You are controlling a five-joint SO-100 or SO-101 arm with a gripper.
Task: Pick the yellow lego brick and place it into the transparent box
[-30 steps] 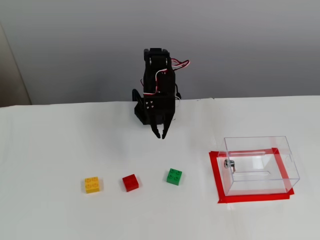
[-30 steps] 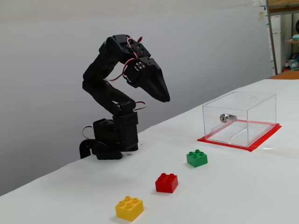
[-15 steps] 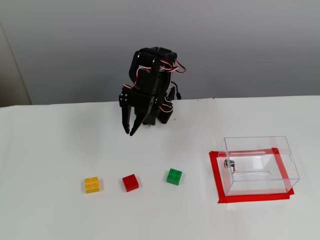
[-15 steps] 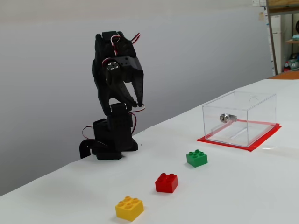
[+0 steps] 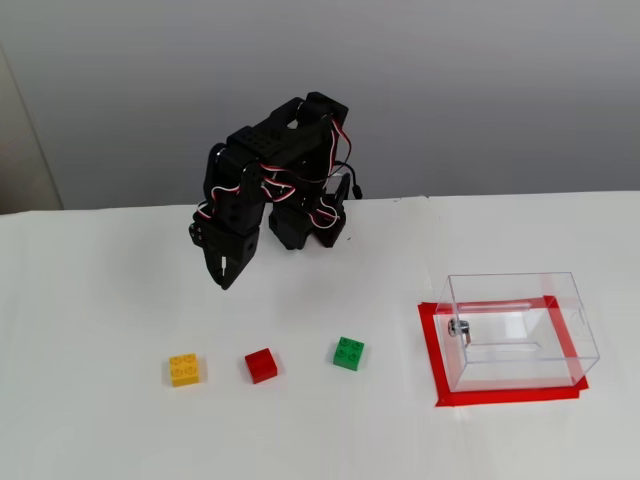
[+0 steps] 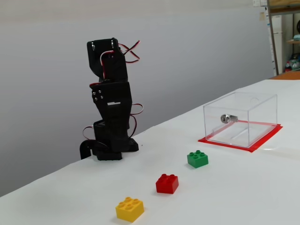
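At seven o'clock on the counter (image 5: 100, 300) in a fixed view, the yellow lego brick (image 5: 184, 369) sits free. My tool (image 5: 224, 275) hangs above it, tips together. The transparent box (image 5: 516, 330) stands at four o'clock.

Both fixed views are evenly and softly lit; shadows are faint and small. The white table (image 5: 100, 300) is rendered bright, nearly washed out. Pale reflections are seen on the clear box (image 5: 515, 330) walls. Slight softness is noticed throughout; no edge distortion is evident.
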